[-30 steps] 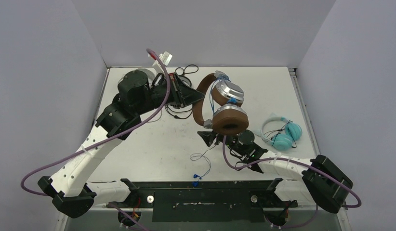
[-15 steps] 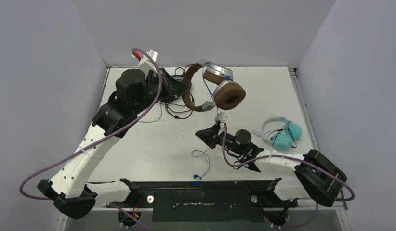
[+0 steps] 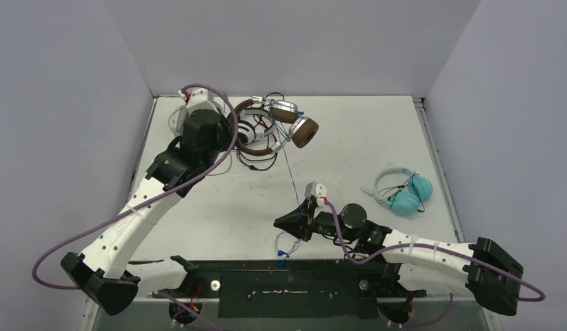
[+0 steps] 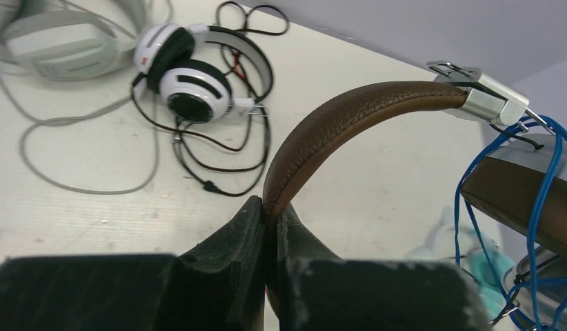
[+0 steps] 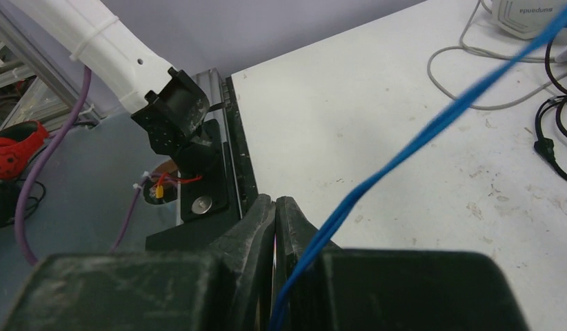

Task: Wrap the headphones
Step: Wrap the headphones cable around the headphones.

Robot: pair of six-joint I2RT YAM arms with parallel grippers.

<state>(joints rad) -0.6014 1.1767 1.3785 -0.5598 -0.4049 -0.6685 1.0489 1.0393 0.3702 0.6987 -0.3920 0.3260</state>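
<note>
We hold the brown headphones [image 3: 303,131] aloft, cable stretched.
Our left gripper [image 4: 269,207] clamps their band over the desk's [image 3: 377,131] far left; our right gripper [image 5: 275,203], near the front edge, pinches the blue cable [image 5: 436,129], running straight between them.

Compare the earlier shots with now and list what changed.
The left gripper carried the brown headphones back toward the far-left corner. The right gripper shut on the blue cable and drew back toward the near edge, pulling it taut. Unchanged: the left grip on the headband; the teal headphones lie where they were.
</note>
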